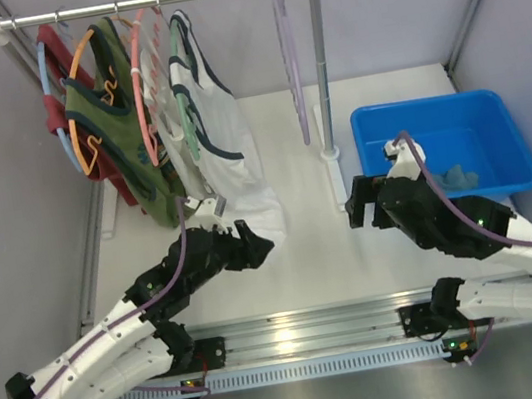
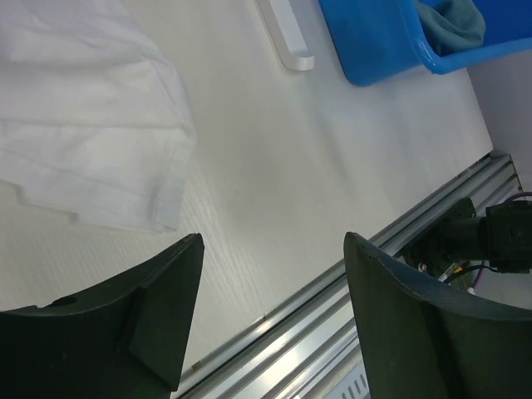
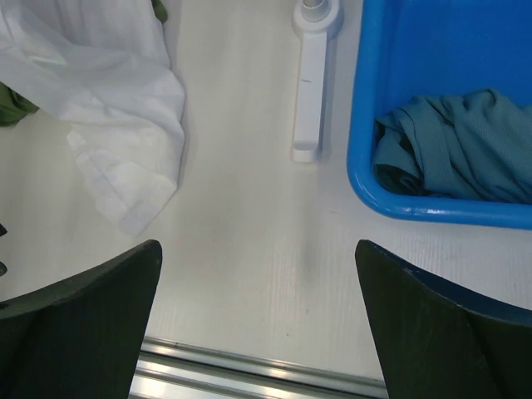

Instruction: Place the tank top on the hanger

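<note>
Two grippers stand with jaws spread wide and nothing between them. The left gripper (image 2: pixel 273 245) hovers over the white table (image 1: pixel 315 252), just beside the lower hem of the white fabric top with dark trim (image 1: pixel 234 154), which hangs from the metal rail (image 1: pixel 153 0) and spreads onto the table surface. The right gripper (image 3: pixel 258 249) hovers over bare table between that white top and the blue rectangular plastic bin (image 1: pixel 457 129), near the bin's front left corner. The teal blue-green sleeveless tank top (image 3: pixel 465 150) lies crumpled inside the bin, against its near wall, apart from both grippers. The thin pale lavender plastic hanger (image 1: pixel 292 64) hangs by its hook at the right end of the rail, just beside the right upright post (image 1: pixel 322 59), and carries no garment. It is well apart from the other hangers, which are grouped at the left end of the rail with the olive green patterned top (image 1: pixel 119 132) and the white top. The white foot of the rack post (image 3: pixel 309 83) rests on the table just beside the bin's left wall.
</note>
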You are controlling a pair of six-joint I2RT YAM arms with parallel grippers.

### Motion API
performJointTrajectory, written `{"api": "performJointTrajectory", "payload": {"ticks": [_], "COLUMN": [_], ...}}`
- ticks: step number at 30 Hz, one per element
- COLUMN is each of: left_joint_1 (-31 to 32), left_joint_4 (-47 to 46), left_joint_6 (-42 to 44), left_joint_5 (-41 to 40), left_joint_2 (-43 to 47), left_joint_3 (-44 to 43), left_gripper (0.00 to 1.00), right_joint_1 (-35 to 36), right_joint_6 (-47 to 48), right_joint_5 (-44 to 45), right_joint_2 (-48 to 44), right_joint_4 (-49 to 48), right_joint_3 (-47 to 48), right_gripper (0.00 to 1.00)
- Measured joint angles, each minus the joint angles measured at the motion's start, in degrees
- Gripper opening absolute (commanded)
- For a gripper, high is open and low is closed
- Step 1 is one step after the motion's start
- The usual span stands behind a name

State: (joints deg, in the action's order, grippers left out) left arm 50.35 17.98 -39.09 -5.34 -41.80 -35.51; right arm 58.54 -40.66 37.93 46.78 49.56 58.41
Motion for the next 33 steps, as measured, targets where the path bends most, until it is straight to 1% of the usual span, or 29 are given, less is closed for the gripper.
{"api": "performJointTrajectory", "payload": {"ticks": [6,10,14,18,21,24,27,29,33], "left_joint_1": [0.0,0.0,0.0,0.0,0.0,0.0,0.0,0.0,0.0], "left_joint_4": [0.0,0.0,0.0,0.1,0.2,0.3,0.2,0.2,0.2], "left_joint_6": [0.1,0.4,1.2,1.8,2.1,2.2,2.2,2.2,2.2], "left_joint_5": [1.0,1.6,2.8,3.5,4.2,4.6,5.6,6.0,6.5], "left_joint_2": [0.1,0.0,-0.6,-2.9,-4.2,-4.3,-4.3,-4.3,-4.2], "left_joint_3": [0.0,0.0,-0.6,-2.6,-3.7,-3.8,-3.8,-3.8,-3.8], "left_gripper": [0.74,0.74,0.74,0.73,0.73,0.74,0.74,0.74,0.74], "right_joint_1": [-0.2,-2.2,-13.8,-35.1,-50.0,-60.0,-67.2,-70.3,-73.0], "right_joint_6": [-0.5,-0.3,2.3,6.8,9.3,11.0,12.3,12.9,13.7], "right_joint_5": [0.2,-0.2,-5.0,-14.0,-17.9,-20.7,-23.9,-25.8,-27.2], "right_joint_2": [0.6,4.5,12.0,18.9,22.9,26.4,29.5,31.1,36.0], "right_joint_4": [1.8,3.7,4.8,4.9,4.9,5.3,4.4,4.5,3.9], "right_joint_3": [3.7,8.1,14.2,18.3,19.8,19.8,17.9,16.5,16.2], "right_gripper": [1.00,1.00,1.00,1.00,1.00,1.00,1.00,1.00,1.00]}}
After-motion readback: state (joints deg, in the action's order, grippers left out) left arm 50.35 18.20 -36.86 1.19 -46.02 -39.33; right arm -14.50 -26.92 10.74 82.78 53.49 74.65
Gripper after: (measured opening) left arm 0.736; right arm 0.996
